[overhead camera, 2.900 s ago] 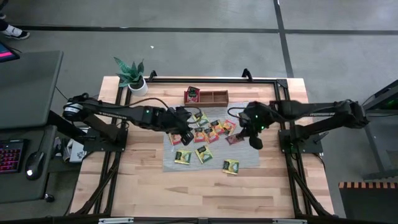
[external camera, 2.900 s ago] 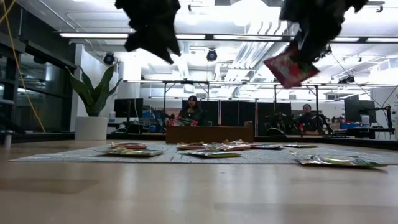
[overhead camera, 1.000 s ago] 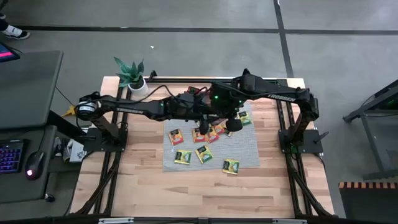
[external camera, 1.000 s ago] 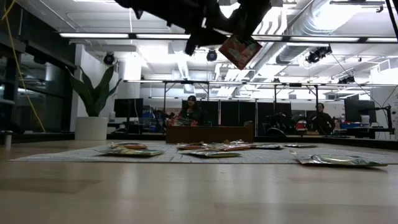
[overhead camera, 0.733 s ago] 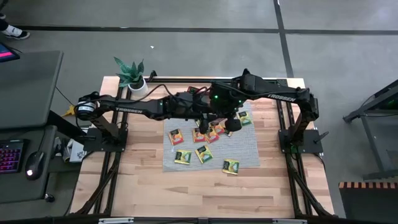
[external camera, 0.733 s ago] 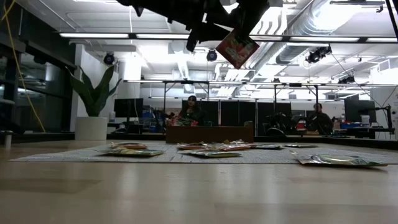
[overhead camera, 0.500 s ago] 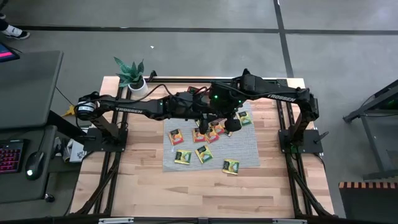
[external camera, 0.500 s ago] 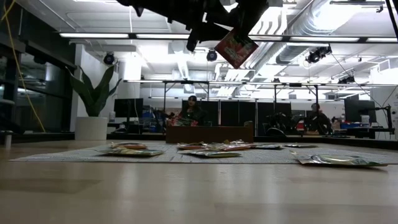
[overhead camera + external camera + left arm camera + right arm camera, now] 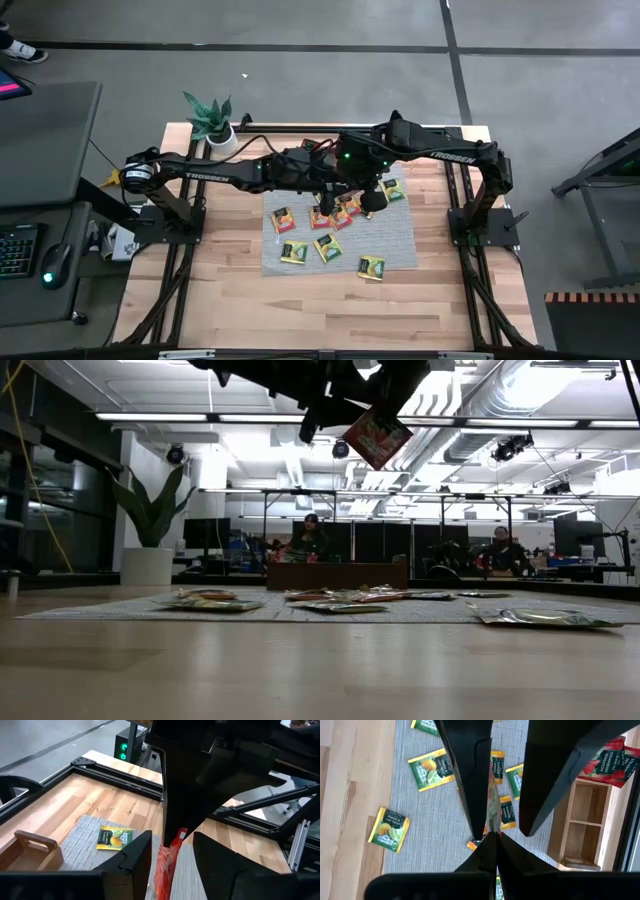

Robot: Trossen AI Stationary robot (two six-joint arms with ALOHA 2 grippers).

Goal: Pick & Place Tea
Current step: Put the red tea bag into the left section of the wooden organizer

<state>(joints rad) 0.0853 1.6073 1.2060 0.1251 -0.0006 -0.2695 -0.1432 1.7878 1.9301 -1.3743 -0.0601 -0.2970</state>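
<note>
A red tea sachet (image 9: 377,438) hangs high above the grey mat (image 9: 395,245), with my right gripper (image 9: 490,837) shut on it from above. My left gripper (image 9: 172,847) comes in nearly level from the table's left. It is open, one finger on each side of the hanging sachet (image 9: 166,865), and I see no touch. Both grippers meet over the mat's far part (image 9: 350,190). Several more yellow, green and red sachets (image 9: 328,247) lie flat on the mat. My right gripper pinches the red sachet's upper edge (image 9: 181,832) between its two fingers, which point steeply down. The sachet hangs below them, tilted and lifted clear of the mat, edge-on in the right wrist view (image 9: 493,805).
The wooden three-compartment tray (image 9: 335,153) stands at the mat's far edge, with red sachets (image 9: 612,760) in one end compartment. A potted plant (image 9: 212,120) stands at the far left corner. The near half of the table is bare wood (image 9: 300,310).
Over the last second nothing has visibly moved. Before that, my right gripper carried the red sachet from over the mat's right side toward the table's middle and far edge, and my left gripper came across to meet it.
</note>
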